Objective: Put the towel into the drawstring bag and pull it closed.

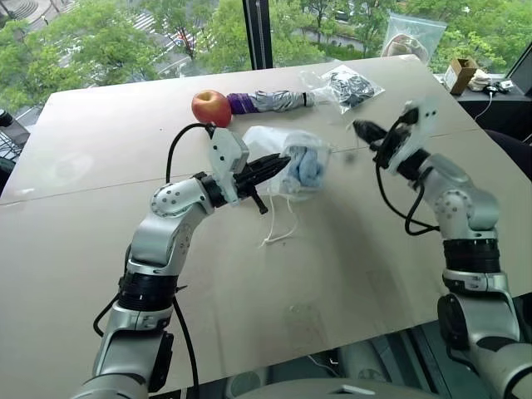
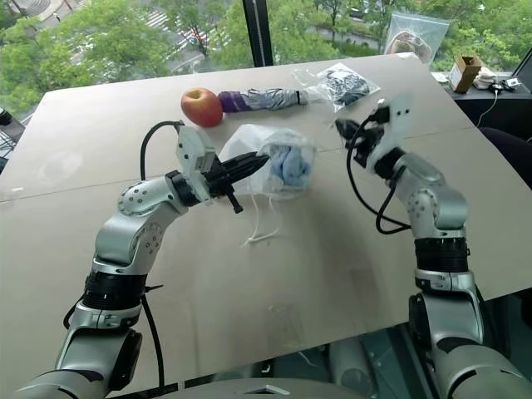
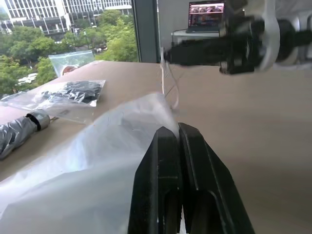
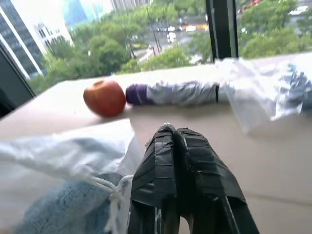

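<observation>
Left eye view: we see our left gripper (image 1: 278,163), fingers clenched on the drawstring bag (image 1: 293,163) with the towel (image 1: 304,169) inside it on the worktop (image 1: 100,133), its cord running right toward our right gripper (image 1: 361,129), fingers closed, apparently pinching it.
</observation>
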Robot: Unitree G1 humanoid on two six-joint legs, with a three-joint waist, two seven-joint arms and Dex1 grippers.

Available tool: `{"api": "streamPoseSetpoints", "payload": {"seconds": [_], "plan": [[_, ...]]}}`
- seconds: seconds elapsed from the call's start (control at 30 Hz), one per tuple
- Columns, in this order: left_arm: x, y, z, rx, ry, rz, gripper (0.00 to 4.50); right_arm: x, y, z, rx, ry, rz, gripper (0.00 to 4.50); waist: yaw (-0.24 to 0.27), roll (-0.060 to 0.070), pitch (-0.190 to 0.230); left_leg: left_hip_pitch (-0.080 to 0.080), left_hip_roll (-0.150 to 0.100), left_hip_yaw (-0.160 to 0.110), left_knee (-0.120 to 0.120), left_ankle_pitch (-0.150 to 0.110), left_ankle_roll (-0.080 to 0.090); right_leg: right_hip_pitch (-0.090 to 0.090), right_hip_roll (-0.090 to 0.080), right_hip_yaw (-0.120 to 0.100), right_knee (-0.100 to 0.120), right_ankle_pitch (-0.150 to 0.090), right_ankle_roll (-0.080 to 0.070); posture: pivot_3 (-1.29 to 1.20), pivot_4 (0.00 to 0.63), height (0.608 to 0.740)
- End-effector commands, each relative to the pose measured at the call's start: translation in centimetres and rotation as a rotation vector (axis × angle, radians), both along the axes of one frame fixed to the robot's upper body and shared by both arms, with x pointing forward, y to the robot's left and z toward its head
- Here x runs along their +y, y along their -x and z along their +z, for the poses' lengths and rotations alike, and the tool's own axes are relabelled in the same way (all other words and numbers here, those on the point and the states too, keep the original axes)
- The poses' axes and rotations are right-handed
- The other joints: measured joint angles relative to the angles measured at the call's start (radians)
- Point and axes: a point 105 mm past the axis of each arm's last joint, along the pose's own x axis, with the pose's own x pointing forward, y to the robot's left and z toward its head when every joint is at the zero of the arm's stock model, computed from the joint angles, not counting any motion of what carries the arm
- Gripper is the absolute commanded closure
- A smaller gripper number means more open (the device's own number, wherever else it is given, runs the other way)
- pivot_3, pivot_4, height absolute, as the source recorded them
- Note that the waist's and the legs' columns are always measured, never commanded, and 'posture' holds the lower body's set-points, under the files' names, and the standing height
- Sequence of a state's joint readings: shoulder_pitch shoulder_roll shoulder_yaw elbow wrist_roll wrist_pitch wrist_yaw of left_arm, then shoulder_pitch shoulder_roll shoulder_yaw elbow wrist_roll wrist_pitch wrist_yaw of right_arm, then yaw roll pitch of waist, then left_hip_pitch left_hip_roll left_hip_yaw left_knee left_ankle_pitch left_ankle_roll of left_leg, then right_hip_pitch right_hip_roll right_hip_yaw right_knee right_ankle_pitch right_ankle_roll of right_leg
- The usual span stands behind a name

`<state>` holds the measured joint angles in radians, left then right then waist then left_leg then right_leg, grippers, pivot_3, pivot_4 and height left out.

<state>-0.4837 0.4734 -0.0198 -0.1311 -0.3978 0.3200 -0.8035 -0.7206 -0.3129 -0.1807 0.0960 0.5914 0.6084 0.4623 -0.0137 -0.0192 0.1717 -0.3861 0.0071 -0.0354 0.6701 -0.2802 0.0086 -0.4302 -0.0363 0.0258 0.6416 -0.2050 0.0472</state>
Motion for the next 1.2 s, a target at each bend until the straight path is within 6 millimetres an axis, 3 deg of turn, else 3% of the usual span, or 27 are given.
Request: {"api": "streamPoseSetpoints", "payload": {"seconds": [0.03,0.17,0.23,0.43,0.53,0.67,0.73,0.8,0.97,1.07,1.2], "plan": [[-0.2,0.0,0.5,-0.029,-0.006,-0.005,4.50,-0.6,0.4,2.5,-0.045,-0.071,0.015,4.48,-0.001,0.000,0.000,0.000,0.000,0.000,0.000,0.000,0.000,0.000,0.000,0.000,0.000,0.000,0.000,0.00,0.150,0.740],[0.0,-0.3,0.4,-0.022,-0.009,0.018,4.50,-0.5,0.6,3.5,-0.049,-0.137,0.037,4.48,-0.001,0.000,0.000,-0.001,0.000,0.001,0.000,0.000,0.000,0.000,0.000,0.001,-0.001,0.000,0.000,0.00,0.150,0.740],[0.2,-0.5,0.4,-0.020,-0.013,0.034,4.50,-0.1,1.2,5.3,-0.070,-0.221,0.078,4.48,-0.002,0.000,0.000,-0.001,0.000,0.001,0.000,0.000,0.000,0.000,0.000,0.001,-0.001,0.000,0.000,0.00,0.150,0.740],[0.0,-0.6,3.9,-0.121,0.071,0.029,4.50,1.3,5.4,11.1,-0.096,-0.544,0.411,4.48,-0.001,0.000,0.000,-0.001,0.000,-0.001,0.000,0.000,0.000,-0.001,0.000,-0.001,0.001,0.000,0.000,0.00,0.150,0.740],[0.8,-1.2,6.6,-0.210,0.139,0.087,4.50,0.2,6.4,12.8,-0.096,-0.699,0.497,4.48,0.000,0.000,0.000,-0.001,0.000,-0.001,0.000,0.000,0.000,0.000,0.000,-0.001,0.000,0.000,0.000,0.00,0.150,0.740],[1.6,-1.8,9.3,-0.280,0.219,0.155,4.50,-0.9,6.2,12.5,-0.035,-0.792,0.511,4.48,-0.001,0.000,0.000,-0.002,-0.001,0.001,0.001,0.000,0.000,0.000,-0.002,0.000,0.000,0.000,0.000,0.00,0.150,0.740],[1.7,-2.0,9.5,-0.286,0.232,0.167,4.50,0.3,5.9,10.4,0.009,-0.667,0.475,4.48,-0.001,0.000,0.000,-0.002,-0.001,0.001,0.001,0.000,0.000,-0.001,-0.002,0.000,0.000,0.000,0.000,0.00,0.150,0.740],[1.5,-2.1,9.6,-0.284,0.235,0.172,4.50,0.4,6.4,10.9,0.014,-0.735,0.524,4.48,-0.005,0.000,0.000,-0.002,0.000,0.001,0.000,0.000,0.000,-0.001,-0.001,0.000,0.000,0.000,0.000,0.00,0.150,0.740],[1.4,-2.6,7.5,-0.208,0.189,0.187,4.50,0.6,5.8,9.8,0.055,-0.717,0.485,4.48,-0.007,0.001,0.000,-0.002,0.000,0.001,0.000,0.000,0.000,-0.002,-0.001,0.000,0.001,0.000,0.000,0.00,0.150,0.740],[0.9,-1.9,5.9,-0.148,0.143,0.119,4.50,0.8,5.5,9.4,0.079,-0.714,0.476,4.48,-0.007,0.001,0.000,-0.002,0.000,0.001,0.000,0.000,0.000,-0.002,-0.001,0.000,0.001,0.000,0.000,0.00,0.150,0.740],[0.9,-1.4,5.6,-0.145,0.136,0.112,3.24,1.3,5.8,9.4,0.081,-0.704,0.491,4.50,-0.006,0.001,0.000,-0.003,0.000,0.001,0.000,0.000,0.000,-0.002,-0.001,0.000,0.000,0.000,0.000,0.00,0.150,0.740]]}}
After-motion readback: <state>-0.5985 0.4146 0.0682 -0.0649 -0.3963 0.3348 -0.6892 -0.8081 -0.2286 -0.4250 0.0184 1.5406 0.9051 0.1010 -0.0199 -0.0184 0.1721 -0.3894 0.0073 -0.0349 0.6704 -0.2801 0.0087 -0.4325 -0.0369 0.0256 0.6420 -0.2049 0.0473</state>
